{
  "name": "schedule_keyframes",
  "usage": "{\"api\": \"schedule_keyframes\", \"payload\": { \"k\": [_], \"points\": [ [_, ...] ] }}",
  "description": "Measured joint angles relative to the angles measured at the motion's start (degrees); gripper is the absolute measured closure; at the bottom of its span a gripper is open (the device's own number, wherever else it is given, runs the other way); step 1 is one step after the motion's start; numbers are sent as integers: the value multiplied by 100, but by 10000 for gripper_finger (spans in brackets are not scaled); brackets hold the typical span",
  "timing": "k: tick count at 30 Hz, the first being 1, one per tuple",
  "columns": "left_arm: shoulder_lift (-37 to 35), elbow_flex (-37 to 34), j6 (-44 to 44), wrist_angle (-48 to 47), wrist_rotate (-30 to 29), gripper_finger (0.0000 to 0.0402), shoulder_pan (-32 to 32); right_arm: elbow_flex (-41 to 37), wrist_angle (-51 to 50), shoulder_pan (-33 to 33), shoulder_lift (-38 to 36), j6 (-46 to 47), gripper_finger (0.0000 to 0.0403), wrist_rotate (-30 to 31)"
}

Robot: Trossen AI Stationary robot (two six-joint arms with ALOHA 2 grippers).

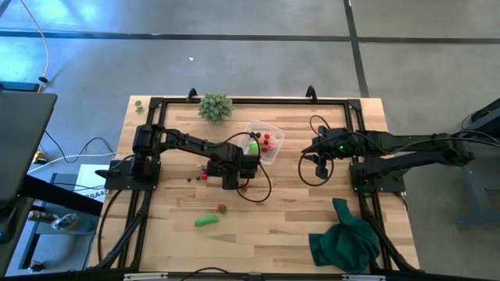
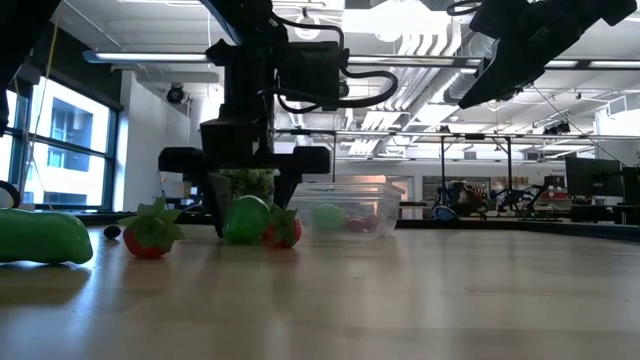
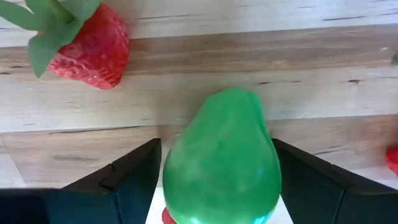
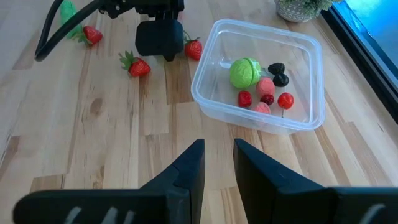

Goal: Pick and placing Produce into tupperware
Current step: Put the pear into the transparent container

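Two dark jointed arms, black looping cables, flat black fingers (image 4: 186, 171)

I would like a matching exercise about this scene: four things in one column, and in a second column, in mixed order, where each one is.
Things
1. pear-shaped green piece
2. green oblong piece
3. dark green cloth
4. tupperware

Places
a. at a corner of the table, on the right arm's side
b. between the fingers of the left claw
c. lying on the table, away from both claws
d. between the two arms, partly filled

Pairs: 1-b, 2-c, 3-a, 4-d
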Motion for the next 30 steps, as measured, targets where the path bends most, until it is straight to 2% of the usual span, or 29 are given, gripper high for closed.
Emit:
{"api": "schedule_keyframes", "payload": {
  "k": [18,30],
  "points": [
    [0,2,-26,11,145,183,0,0,0,0,-1,2,327,22],
    [-2,2,-144,42,101,184,0,0,0,0,1,0,327,17]
  ]
}}
